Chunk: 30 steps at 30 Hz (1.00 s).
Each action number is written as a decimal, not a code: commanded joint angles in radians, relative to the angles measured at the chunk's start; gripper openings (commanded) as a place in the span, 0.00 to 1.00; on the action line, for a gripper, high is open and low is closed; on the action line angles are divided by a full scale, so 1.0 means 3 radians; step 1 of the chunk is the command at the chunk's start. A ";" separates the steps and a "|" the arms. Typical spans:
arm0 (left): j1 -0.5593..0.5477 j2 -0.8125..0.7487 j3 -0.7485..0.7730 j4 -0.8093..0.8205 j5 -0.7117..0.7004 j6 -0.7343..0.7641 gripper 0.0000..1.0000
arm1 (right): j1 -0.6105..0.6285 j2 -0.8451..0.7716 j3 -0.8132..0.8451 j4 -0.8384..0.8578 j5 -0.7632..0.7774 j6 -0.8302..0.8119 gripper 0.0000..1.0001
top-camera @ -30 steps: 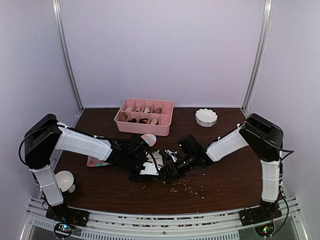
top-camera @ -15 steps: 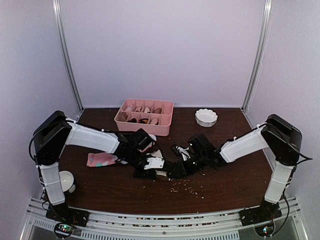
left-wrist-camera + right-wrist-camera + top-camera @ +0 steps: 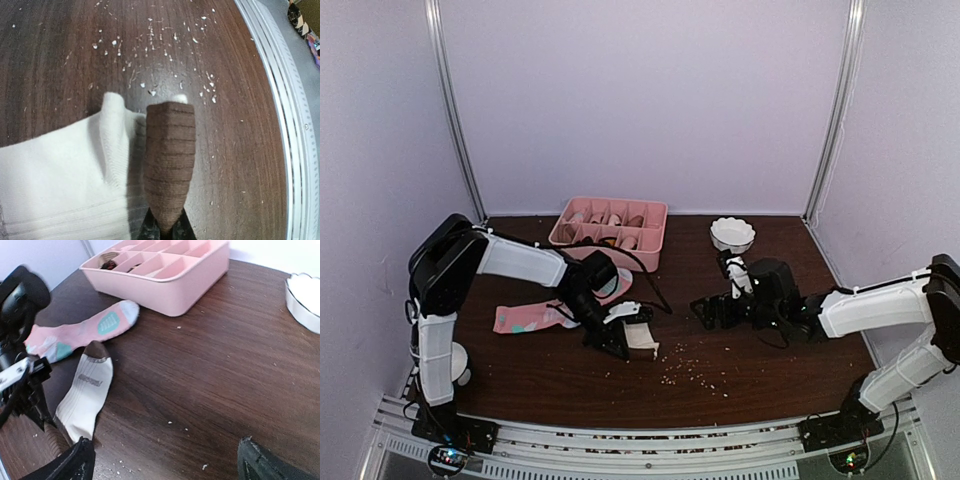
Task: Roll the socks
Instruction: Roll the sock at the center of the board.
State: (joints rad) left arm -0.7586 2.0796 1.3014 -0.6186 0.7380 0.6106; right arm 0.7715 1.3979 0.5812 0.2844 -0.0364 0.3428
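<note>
The dark wooden counter fills the middle of the top view. The largest thing on it is the pink divided tray, at about eleven o'clock against the far wall. From above its compartments hold dark and pale things too small to name.

At nine o'clock from the counter's middle the pink sock lies flat, and the left arm crosses over its far end. The right wrist view shows what that arm hides: the sock's pale toe and a teal patch reach close to the tray's front wall without touching it.

The cream sock sits at about seven o'clock of the middle and is only a small pale lump from above. The right wrist view gives it whole: the body lies flat, the brown toe is right beside the pink sock, and the other end is lifted.

The left wrist view shows the grip up close. The left pincer is clenched on the sock's ribbed brown cuff, which stands up off the wood, with cream fabric bunched at nine o'clock of it.

The right pincer is at three o'clock of the cream sock and well apart from it. It is released: its own camera shows the two tips at the lower corners, spread wide with only counter between them.

A white scalloped bowl stands at one o'clock. Pale crumbs are scattered at six o'clock.
</note>
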 commanded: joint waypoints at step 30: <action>0.0113 0.0485 0.0326 -0.0791 0.0032 -0.0097 0.19 | 0.0697 0.1731 0.1072 -0.0022 -0.1329 -0.2014 0.03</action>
State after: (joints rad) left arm -0.7296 2.1769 1.4223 -0.8116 0.8238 0.5552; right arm 1.0050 1.8816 0.8654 0.3305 -0.3355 -0.3008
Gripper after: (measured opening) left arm 0.112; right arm 0.092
